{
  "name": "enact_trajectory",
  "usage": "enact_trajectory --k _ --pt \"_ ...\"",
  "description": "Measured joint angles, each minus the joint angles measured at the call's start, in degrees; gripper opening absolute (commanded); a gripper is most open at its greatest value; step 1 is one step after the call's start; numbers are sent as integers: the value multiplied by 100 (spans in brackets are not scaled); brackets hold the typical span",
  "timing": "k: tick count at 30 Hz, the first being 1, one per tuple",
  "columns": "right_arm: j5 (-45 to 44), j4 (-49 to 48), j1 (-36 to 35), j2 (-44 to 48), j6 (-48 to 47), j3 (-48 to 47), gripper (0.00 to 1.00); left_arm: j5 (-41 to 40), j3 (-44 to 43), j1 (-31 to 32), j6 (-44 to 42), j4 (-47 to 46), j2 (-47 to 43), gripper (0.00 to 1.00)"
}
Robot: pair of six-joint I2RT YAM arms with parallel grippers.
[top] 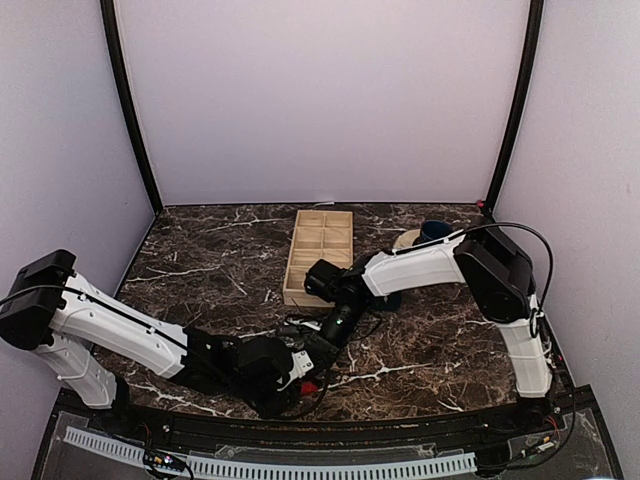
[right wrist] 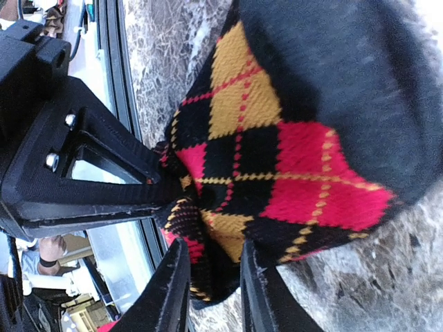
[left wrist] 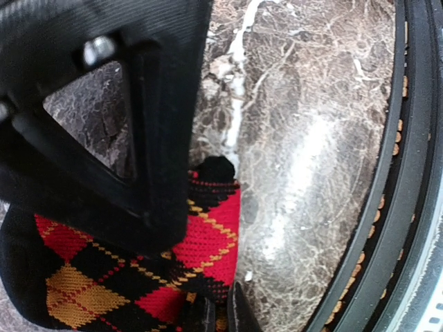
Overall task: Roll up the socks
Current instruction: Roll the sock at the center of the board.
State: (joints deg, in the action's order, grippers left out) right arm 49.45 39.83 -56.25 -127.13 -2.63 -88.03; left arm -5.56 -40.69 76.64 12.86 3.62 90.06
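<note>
Here, argyle sock (right wrist: pixel 277 152) in left pincer (right wrist: pixel 159 189).

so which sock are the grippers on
The argyle sock, black with red and orange diamonds: the left gripper pinches its edge and the right gripper straddles it. The plain dark part of it has no pattern.

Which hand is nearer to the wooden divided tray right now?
Right. The right hand sits just past the wooden divided tray's near end, over the argyle sock; the left hand is farther from the tray, closer to the table's near edge.
</note>
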Motion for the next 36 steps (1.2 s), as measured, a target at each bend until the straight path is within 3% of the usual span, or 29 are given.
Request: enact_trajectory --k 14,36 --pt "-498 -1311 94 713 385 887 33 605 337 -243 490 -382 -221 0" --pt "-1316 -3569 96 2033 310 2756 34 2918 599 -1340 883 -935 -81 0"
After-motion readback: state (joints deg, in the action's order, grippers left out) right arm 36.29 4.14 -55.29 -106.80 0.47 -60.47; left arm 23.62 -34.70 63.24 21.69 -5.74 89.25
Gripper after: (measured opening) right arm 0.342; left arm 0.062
